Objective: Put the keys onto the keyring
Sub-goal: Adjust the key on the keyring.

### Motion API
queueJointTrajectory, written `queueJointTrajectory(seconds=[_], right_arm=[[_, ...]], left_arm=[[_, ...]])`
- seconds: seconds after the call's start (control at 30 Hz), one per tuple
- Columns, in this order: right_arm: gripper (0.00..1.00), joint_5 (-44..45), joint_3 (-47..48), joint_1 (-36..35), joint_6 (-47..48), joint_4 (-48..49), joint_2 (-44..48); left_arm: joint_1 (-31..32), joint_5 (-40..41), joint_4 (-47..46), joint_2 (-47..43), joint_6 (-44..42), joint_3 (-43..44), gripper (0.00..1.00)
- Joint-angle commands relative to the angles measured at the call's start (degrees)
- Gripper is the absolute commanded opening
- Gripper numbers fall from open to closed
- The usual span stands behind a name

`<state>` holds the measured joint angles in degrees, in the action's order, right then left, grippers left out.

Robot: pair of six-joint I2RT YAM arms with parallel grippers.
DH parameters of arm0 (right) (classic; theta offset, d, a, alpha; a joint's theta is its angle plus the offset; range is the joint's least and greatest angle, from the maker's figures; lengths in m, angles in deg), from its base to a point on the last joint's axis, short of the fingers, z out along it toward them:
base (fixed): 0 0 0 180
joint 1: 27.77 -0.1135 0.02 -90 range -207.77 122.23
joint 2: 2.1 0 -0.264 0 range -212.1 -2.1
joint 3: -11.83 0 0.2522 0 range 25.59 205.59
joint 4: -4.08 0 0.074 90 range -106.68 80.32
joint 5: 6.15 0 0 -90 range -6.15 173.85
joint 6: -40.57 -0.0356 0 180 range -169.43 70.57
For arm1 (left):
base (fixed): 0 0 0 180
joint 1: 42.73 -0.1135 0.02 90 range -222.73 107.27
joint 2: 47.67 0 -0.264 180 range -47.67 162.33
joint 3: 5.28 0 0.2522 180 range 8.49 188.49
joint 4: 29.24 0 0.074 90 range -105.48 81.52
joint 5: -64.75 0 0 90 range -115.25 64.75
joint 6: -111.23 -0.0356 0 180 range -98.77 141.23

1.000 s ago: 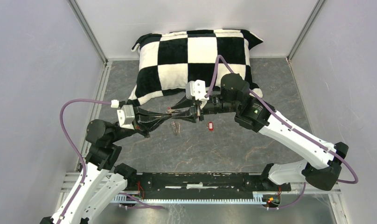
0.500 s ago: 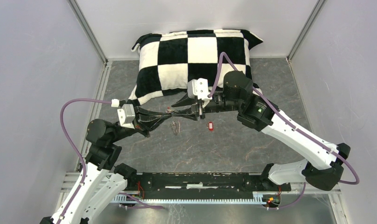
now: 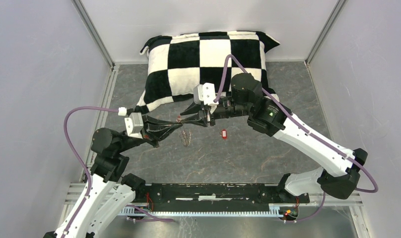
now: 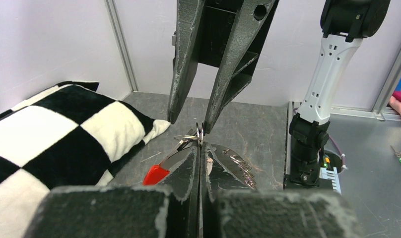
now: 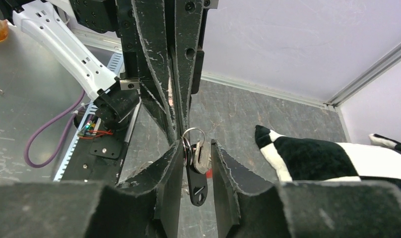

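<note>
My left gripper (image 3: 180, 122) (image 4: 200, 141) is shut on the keyring, a thin silvery wire. The keyring's red section (image 4: 156, 174) shows left of the fingers and its coil-like stretch (image 4: 238, 166) (image 3: 187, 137) runs low on the right. A small ring (image 5: 193, 133) at the left gripper's tips carries the black-headed key (image 5: 197, 186). My right gripper (image 3: 184, 119) (image 5: 196, 144) is open, facing the left one tip to tip, with a finger on each side of that key. A red key (image 3: 224, 133) tag lies on the table by itself, to the right.
A black-and-white checkered pillow (image 3: 208, 54) lies at the back, just behind the grippers, and shows in both wrist views (image 4: 49, 134) (image 5: 327, 153). Grey walls close in the left, right and back. A black rail (image 3: 208, 191) runs along the near edge.
My right gripper has shifted a little left, closing on the left gripper's tips. The left gripper, the red key tag and the coil have barely moved.
</note>
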<state>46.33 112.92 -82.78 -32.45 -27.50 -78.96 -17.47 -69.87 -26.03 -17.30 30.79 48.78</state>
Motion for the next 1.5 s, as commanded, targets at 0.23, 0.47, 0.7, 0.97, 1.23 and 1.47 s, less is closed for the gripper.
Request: queueJointTrajectory(seconds=[0.23, 0.47, 0.7, 0.97, 1.23, 1.47], right_arm=[[0.16, -3.7, 3.7, 0.0, 1.1, -1.4, -1.4], [0.0, -2.3, 4.2, 0.1, 2.1, -3.5, -1.4], [0.0, -1.2, 4.3, 0.7, 0.5, -4.8, -1.6], [0.0, -2.2, 5.1, 1.8, 0.1, -6.3, -0.9], [0.0, -7.9, 3.4, 2.1, -0.9, -7.8, -0.7], [0.0, -14.6, 1.5, 2.1, -2.0, -7.7, -0.7]], left_arm=[[0.2, -0.8, -1.4, -0.3, 1.3, 0.2, 0.02], [0.1, -0.4, -1.2, -0.2, 1.2, 0.2, 0.02], [0.2, 0.1, 0.5, -0.1, 0.0, 0.3, 0.16], [0.2, -4.5, 14.0, -2.3, -12.7, 4.3, 0.43], [0.2, -3.2, 32.9, -2.4, -30.6, 11.0, 0.46], [0.1, -3.7, 30.8, 1.5, -35.9, 11.1, 0.49]])
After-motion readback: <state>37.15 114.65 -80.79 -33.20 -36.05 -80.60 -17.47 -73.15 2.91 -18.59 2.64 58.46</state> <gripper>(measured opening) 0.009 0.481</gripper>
